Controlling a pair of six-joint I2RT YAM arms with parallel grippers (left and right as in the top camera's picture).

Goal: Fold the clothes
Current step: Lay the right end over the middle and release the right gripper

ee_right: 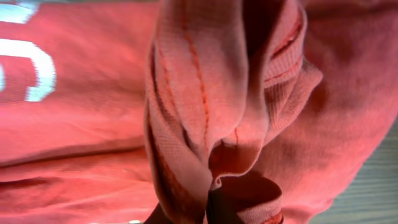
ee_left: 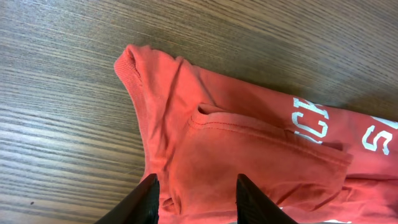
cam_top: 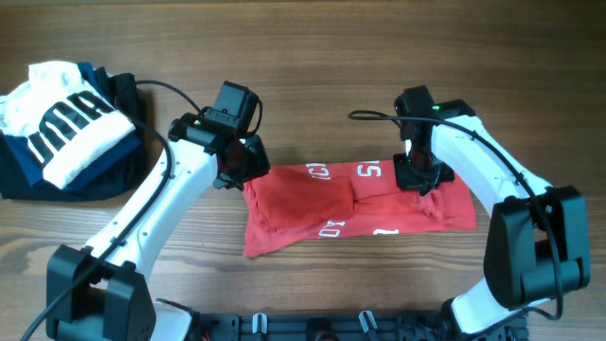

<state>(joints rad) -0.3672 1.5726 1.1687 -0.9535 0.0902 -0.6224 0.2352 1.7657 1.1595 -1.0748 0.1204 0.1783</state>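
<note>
Right claw (cam_top: 418, 178) pinches a bunched fold of the red T-shirt (cam_top: 312, 213), which lies rumpled in the middle of the wood-grain counter (cam_top: 312, 66). Left claw (ee_left: 198, 196) stands part-open over its edge. Garment pile (cam_top: 66, 128) sits far left.

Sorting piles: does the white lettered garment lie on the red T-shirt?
No, the white garment rests on dark clothes, well apart from the red T-shirt.

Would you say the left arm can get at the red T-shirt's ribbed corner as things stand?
Probably yes: the left gripper hangs open right by that ribbed corner, with nothing lying over it; the right gripper pinches the far end of the red T-shirt.
</note>
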